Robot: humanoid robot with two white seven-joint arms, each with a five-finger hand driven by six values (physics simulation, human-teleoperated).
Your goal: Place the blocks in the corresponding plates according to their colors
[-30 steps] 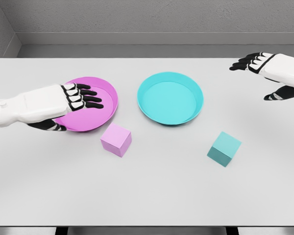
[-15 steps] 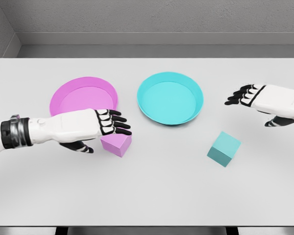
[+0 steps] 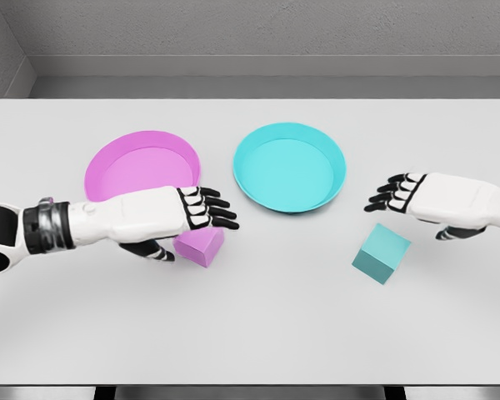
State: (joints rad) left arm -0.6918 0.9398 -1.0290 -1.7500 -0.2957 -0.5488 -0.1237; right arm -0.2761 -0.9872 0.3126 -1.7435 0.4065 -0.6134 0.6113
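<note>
A pink block [image 3: 202, 247] lies on the white table just below the pink plate [image 3: 133, 162]. My left hand [image 3: 202, 215] hovers over that block with fingers stretched flat and open, covering its top left part. A teal block [image 3: 381, 253] sits to the lower right of the teal plate [image 3: 290, 167]. My right hand [image 3: 400, 194] floats just above and to the right of the teal block, fingers spread open and holding nothing. Both plates have nothing in them.
The white table [image 3: 258, 333] spans the view, with its front edge near the bottom and a grey wall behind its far edge.
My left hand moved from over the pink plate down and right to above the pink block. My right hand came in from the far right corner toward the teal block.
</note>
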